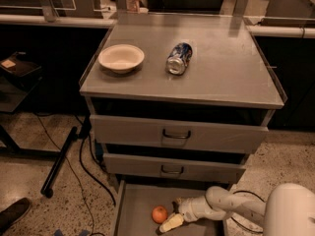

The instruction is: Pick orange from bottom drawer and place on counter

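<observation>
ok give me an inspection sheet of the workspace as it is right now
surface: counter, flat grey metal, holds two items at its left and middle
job's things: orange lies in the open bottom drawer, not yet on the counter
clutter: white bowl upright at counter left; can on its side to the bowl's right
grippers: gripper low in the bottom drawer, just right of the orange; contact cannot be told
cables: dark cable trails on the floor left of the cabinet
surroundings: two upper drawers shut; speckled floor; black bar lying on it; shoe at bottom left
</observation>
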Robot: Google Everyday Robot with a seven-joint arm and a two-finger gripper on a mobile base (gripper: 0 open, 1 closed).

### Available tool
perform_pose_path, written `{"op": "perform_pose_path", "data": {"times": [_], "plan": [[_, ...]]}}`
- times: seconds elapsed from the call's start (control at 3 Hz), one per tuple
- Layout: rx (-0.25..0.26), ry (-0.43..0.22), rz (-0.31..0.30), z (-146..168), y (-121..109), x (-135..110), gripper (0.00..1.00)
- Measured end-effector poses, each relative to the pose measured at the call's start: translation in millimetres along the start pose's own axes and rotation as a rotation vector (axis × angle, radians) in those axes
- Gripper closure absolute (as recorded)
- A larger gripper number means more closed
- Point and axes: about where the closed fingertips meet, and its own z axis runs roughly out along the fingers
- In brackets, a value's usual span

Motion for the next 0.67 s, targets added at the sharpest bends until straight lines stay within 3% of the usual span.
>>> {"op": "perform_pose_path", "data": {"times": [0.33,0.67], "plan": [[0.002,-0.001,-0.001,0.5,-1.6,-1.2,0.0],[0.027,-0.029,-0.016,27.2,-0.6,9.8,0.0]]}}
